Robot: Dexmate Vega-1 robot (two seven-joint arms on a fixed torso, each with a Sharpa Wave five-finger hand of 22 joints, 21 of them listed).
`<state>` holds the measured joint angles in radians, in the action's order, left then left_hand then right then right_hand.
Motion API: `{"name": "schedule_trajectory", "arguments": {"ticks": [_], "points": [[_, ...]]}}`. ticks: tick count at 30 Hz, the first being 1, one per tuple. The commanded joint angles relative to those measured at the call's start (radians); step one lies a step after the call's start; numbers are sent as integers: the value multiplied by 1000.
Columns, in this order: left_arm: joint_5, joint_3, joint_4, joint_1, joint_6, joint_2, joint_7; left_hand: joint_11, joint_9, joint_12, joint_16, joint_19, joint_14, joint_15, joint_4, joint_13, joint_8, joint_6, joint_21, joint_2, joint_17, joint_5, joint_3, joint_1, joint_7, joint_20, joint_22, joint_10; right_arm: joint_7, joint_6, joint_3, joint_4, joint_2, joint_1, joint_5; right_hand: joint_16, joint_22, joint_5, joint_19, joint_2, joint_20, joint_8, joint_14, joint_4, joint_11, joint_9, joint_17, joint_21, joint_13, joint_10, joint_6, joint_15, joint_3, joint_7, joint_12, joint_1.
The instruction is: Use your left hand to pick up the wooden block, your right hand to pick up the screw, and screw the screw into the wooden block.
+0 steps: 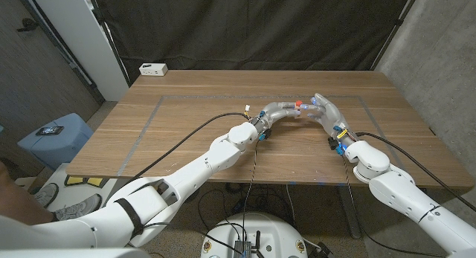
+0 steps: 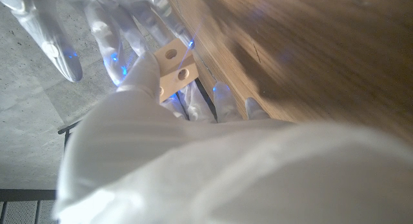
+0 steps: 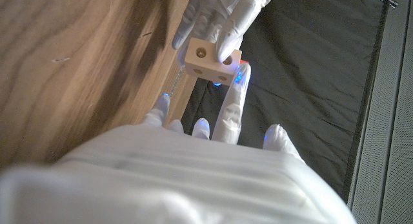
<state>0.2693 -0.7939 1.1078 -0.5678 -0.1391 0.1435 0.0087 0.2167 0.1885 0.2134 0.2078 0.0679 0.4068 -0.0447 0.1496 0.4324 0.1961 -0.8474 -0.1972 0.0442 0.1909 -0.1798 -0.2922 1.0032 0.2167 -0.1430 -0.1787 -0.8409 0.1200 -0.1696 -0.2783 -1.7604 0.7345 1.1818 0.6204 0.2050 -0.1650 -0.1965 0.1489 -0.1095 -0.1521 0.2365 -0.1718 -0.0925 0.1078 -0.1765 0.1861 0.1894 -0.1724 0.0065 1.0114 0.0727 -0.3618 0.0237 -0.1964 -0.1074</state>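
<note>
Above the table's middle, my left hand holds the small wooden block, a pale cube with round holes in its faces. In the right wrist view the block sits in the fingertips of the left hand. A screw with a red head shows between the two hands, and the screw lies against the block's far side. My right hand meets the left hand there, its fingers reaching up to the red head. The screw's shaft is hidden.
The wooden table bears a faint taped rectangle. A white power strip lies at its back left corner. A blue stool with a phone on it stands off the table's left side. Black curtain hangs behind.
</note>
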Motion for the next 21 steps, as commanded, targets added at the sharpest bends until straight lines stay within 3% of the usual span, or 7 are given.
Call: {"name": "schedule_trajectory", "arguments": {"ticks": [1, 11, 13, 21], "points": [[0, -1, 14, -7, 7, 6, 1, 3, 4, 17, 11, 1, 13, -62, -10, 19, 12, -23, -5, 1, 3, -2, 3, -15, 2, 1, -3, -26, -1, 0, 10, -16, 9, 21, 8, 6, -2, -4, 4, -7, -3, 11, -6, -5, 3, -3, 0, 4, -3, 19, 34, -3, -4, 11, -11, -11], [-5, -3, 27, -8, 12, 12, 2, 3, 4, 19, 12, 1, 16, -62, -13, 19, 14, -30, -5, -1, 3, -2, 7, -23, 3, 0, -3, -33, 25, -8, 31, -26, 8, 42, 6, 9, -2, -3, 11, -7, -5, 5, 6, -5, 3, -3, 0, 5, -4, 29, 37, -3, -5, 16, -10, -12], [-6, -4, 29, -8, 11, 12, 2, 3, 4, 18, 12, 1, 17, -62, -14, 19, 15, -32, -5, 0, 3, -2, 7, -25, 3, 0, -3, -34, 26, -10, 33, -25, 7, 43, 7, 9, -2, -3, 16, -7, -4, -2, 11, -5, 0, -3, 0, 5, -4, 33, 30, -2, -5, 30, -9, -12], [-8, -6, 30, -6, 13, 12, 0, 3, 4, 17, 13, 1, 19, -62, -17, 17, 15, -35, -5, 0, 4, -2, 10, -33, 3, 0, -3, -37, 56, -10, 46, -34, 6, 55, -7, 12, -3, -2, 53, 0, -5, -16, 31, -10, -21, -3, 0, 14, -5, 49, 22, 0, -4, 36, -8, -15]]}}
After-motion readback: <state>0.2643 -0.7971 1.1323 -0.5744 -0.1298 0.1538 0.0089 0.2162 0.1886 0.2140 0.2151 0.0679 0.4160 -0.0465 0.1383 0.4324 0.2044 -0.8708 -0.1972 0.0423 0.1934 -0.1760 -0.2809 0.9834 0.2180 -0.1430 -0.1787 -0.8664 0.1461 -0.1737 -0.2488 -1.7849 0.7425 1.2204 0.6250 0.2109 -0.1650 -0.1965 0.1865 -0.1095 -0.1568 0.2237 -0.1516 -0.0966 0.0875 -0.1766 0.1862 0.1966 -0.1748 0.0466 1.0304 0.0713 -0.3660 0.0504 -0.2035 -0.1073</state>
